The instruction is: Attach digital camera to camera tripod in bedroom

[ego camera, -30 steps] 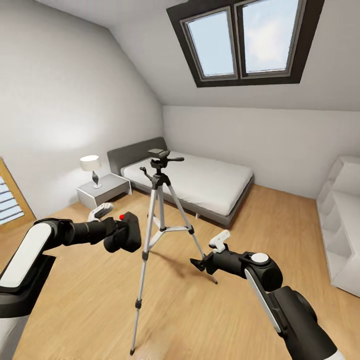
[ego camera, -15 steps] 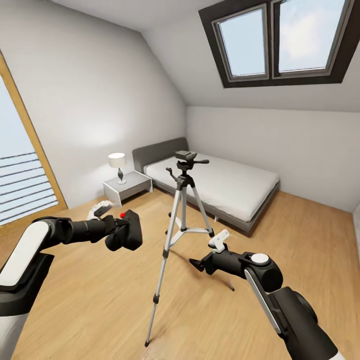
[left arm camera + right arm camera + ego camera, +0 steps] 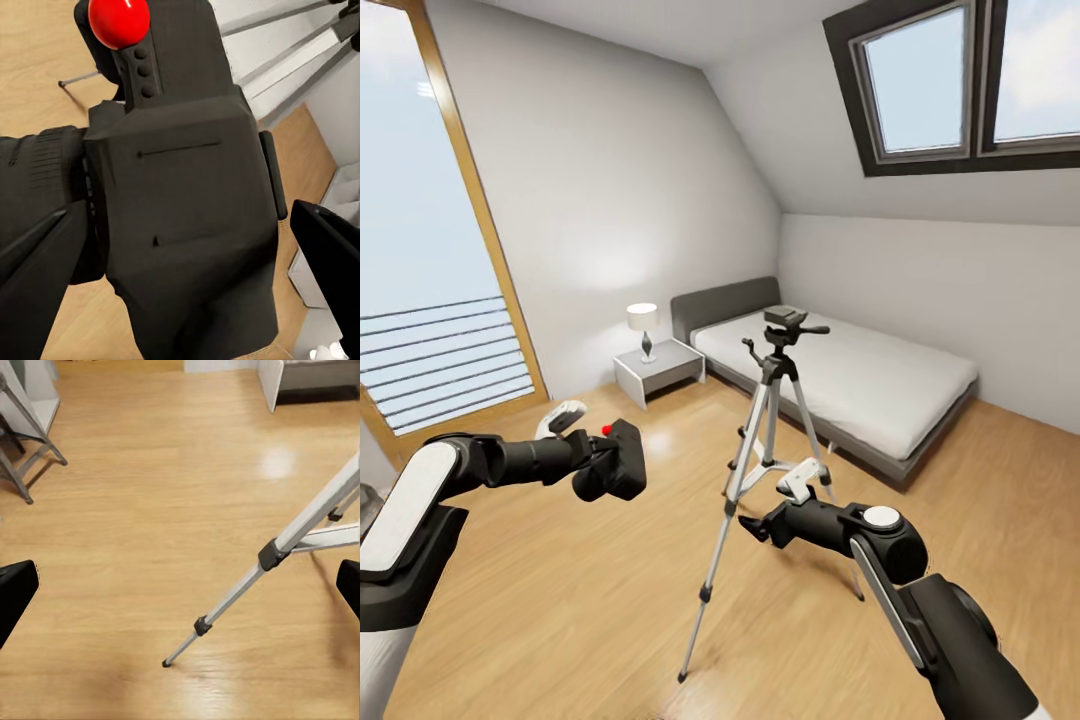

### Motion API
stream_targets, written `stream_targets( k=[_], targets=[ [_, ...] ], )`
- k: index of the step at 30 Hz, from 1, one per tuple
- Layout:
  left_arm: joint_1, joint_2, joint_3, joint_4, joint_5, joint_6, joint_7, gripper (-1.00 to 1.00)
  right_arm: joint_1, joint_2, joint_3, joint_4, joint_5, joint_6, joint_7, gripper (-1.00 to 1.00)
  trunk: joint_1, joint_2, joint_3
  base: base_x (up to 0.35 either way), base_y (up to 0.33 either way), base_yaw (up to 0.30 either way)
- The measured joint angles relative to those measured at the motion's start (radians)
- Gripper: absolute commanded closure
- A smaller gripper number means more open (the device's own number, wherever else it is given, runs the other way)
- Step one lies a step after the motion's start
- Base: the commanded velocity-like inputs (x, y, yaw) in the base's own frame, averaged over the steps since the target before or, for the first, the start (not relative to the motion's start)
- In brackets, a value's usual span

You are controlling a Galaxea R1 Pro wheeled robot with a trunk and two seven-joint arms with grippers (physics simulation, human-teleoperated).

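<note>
The small black DSLR-style digital camera [image 3: 612, 462] with its red top button sits clenched in the left pincer [image 3: 603, 463], held above the light wood floor [image 3: 560, 590], well left of the tripod; in the left wrist view the camera body [image 3: 184, 210] sits betw. the dark fingers [image 3: 37, 270], red button towards the tripod legs. The tall camera tripod [image 3: 765, 470] w/ three silver telescoping legs, black joints and a black head with a pan handle stands upright on the floor, in front of the grey bed [image 3: 850, 385] w/ white mattress; its head carries nothing; one leg runs down to a foot near the view's lower middle. The right pincer [image 3: 752, 527] hangs low just beside the tripod's legs, near the right-hand leg, not touching as far as I can tell; right wrist view shows its two black fingertips [image 3: 15, 592] spread wide at the frame edges, released, w/ a silver tripod leg [image 3: 255, 577] slanting across the floor betw. them. A small white nightstand [image 3: 658, 368] w/ a white-shaded lamp [image 3: 644, 328] stands left of the bed; a tall wood-framed window [image 3: 430, 250] is at far left; a dark-framed skylight [image 3: 950, 90] sits in the sloped ceiling.
</note>
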Motion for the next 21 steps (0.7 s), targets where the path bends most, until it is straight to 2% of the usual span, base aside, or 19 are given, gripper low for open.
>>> stream_targets(
  k=[4, 8, 13, 16, 20, 21],
  targets=[
    [0.001, 0.0, 0.001, 0.001, 0.0, 0.0, 0.001, 1.0, 0.013, -0.002, -0.002, -0.004, 0.005, 0.009, 0.0, -1.0, -0.015, 0.028, 0.013, 0.0, 0.0, 0.228],
    [0.001, -0.001, 0.001, 0.002, 0.0, 0.0, 0.003, 1.0, 0.052, -0.011, -0.01, -0.007, 0.009, 0.036, -0.001, -1.0, -0.031, 0.056, 0.025, 0.0, 0.0, 0.085],
    [0.005, -0.002, 0.001, 0.003, 0.0, 0.0, 0.005, 1.0, 0.097, -0.062, -0.017, -0.008, 0.008, 0.053, 0.001, -1.0, -0.05, 0.091, 0.041, 0.0, 0.0, 0.03],
    [0.007, -0.001, 0.001, 0.002, 0.0, 0.0, 0.005, 1.0, 0.105, -0.082, -0.019, -0.009, 0.005, 0.056, 0.016, -1.0, -0.062, 0.112, 0.05, 0.0, 0.0, 0.012],
    [0.009, -0.001, 0.001, 0.003, 0.0, 0.0, 0.006, 1.0, 0.11, -0.098, -0.026, -0.009, 0.005, 0.057, 0.074, -1.0, -0.077, 0.141, 0.063, 0.0, 0.0, 0.005],
    [0.009, 0.0, 0.001, 0.003, -0.001, 0.0, 0.006, 1.0, 0.112, -0.107, -0.039, -0.009, 0.005, 0.057, 0.105, -1.0, -0.077, 0.141, 0.063, 0.0, 0.0, 0.002]
  ],
)
